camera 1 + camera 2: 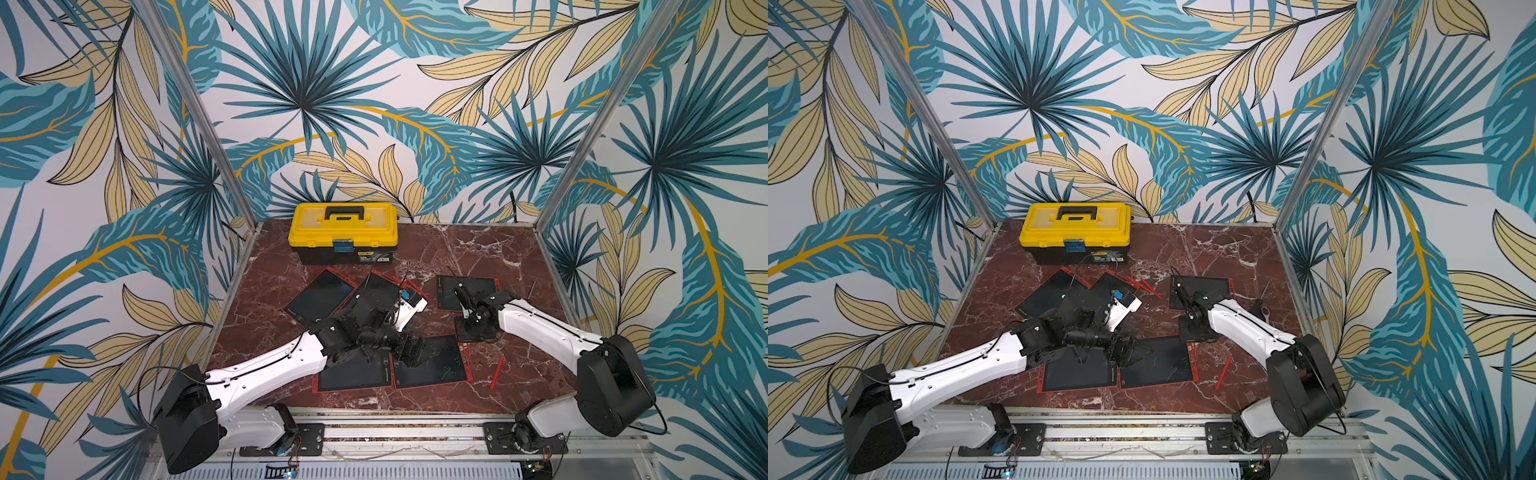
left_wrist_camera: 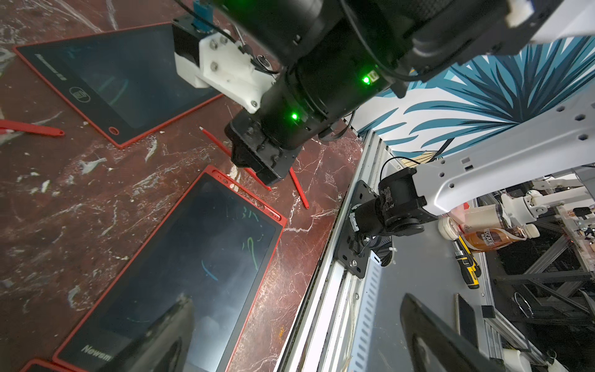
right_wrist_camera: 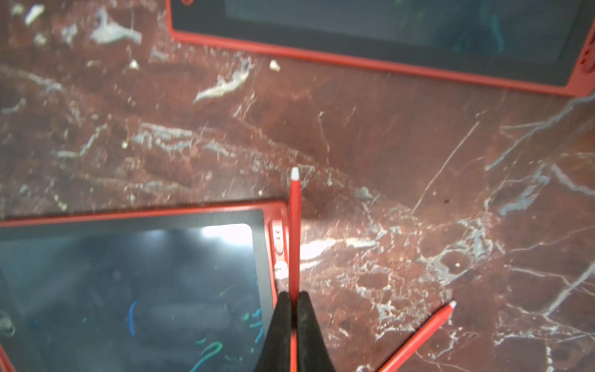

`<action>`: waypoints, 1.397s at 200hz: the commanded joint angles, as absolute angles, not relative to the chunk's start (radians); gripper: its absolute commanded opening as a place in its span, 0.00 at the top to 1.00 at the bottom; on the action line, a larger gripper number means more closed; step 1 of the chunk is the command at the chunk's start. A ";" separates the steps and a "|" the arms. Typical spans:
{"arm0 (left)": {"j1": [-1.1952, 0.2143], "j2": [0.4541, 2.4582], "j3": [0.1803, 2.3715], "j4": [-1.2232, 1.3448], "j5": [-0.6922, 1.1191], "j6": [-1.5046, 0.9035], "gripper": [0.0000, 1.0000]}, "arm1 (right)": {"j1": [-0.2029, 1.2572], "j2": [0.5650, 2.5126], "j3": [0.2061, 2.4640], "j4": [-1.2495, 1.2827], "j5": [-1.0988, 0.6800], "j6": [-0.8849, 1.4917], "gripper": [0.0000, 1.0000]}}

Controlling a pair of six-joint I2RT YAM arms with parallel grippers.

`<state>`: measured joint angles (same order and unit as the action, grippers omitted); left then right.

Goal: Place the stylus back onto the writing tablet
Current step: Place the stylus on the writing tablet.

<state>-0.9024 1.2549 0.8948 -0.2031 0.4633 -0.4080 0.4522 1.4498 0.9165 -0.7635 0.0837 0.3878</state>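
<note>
The right claw (image 3: 293, 298) is clamped on the red stylus (image 3: 295, 225). Its long axis runs straight out from the claw, white tip leading, just beside the red short edge of the writing tablet (image 3: 128, 290). The left claw (image 2: 297, 299) stands wide apart, holding nothing. The yellow toolbox (image 1: 344, 230) has its lid down, contents hidden.

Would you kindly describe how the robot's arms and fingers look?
The left arm and right arm have white shell links, bulky black joint housings and thin black cables. The right wrist shows green lights. The fingers are black and tapered.
</note>
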 commanded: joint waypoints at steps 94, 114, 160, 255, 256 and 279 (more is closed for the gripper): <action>-0.901 1.243 0.852 -0.132 0.479 -0.445 0.00 | 0.479 1.411 0.787 -0.740 0.005 0.400 0.92; -0.902 1.247 0.842 -0.106 0.480 -0.459 0.00 | 0.481 1.426 0.784 -0.725 0.003 0.400 0.92; -0.904 1.251 0.838 -0.104 0.476 -0.460 0.00 | 0.484 1.447 0.779 -0.708 0.017 0.397 0.92; -0.907 1.259 0.838 -0.095 0.471 -0.462 0.00 | 0.492 1.471 0.775 -0.706 0.038 0.413 0.86; -0.907 1.259 0.838 -0.095 0.471 -0.463 0.00 | 0.492 1.471 0.775 -0.706 0.039 0.413 0.86; -0.908 1.259 0.836 -0.093 0.472 -0.464 0.00 | 0.491 1.470 0.773 -0.708 0.047 0.419 0.85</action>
